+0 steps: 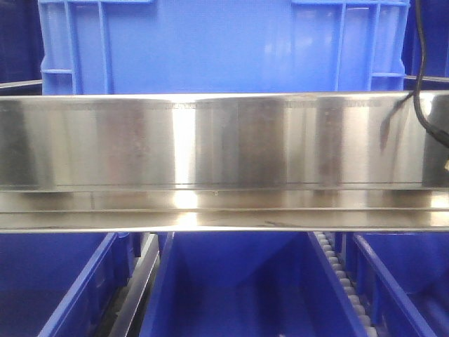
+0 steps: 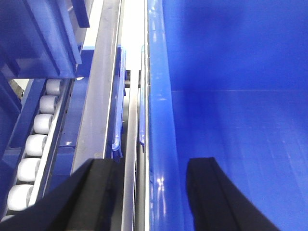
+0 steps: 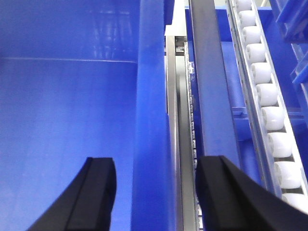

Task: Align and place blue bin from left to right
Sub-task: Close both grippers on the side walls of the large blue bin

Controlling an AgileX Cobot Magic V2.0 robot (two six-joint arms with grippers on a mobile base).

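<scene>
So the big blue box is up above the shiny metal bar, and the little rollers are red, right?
No, the rollers are white, not red; the right wrist view shows a row of them. The big blue box is indeed up above the shiny metal bar.

You have bright, even light throughout, with a hard white glare band on the steel rail point(image 1: 184, 140) and faint sheen on the blue bin point(image 1: 210, 49), while in the wrist views the left gripper point(image 2: 153, 163) and right gripper point(image 3: 156, 160) sit near-black, close and soft-edged.
</scene>
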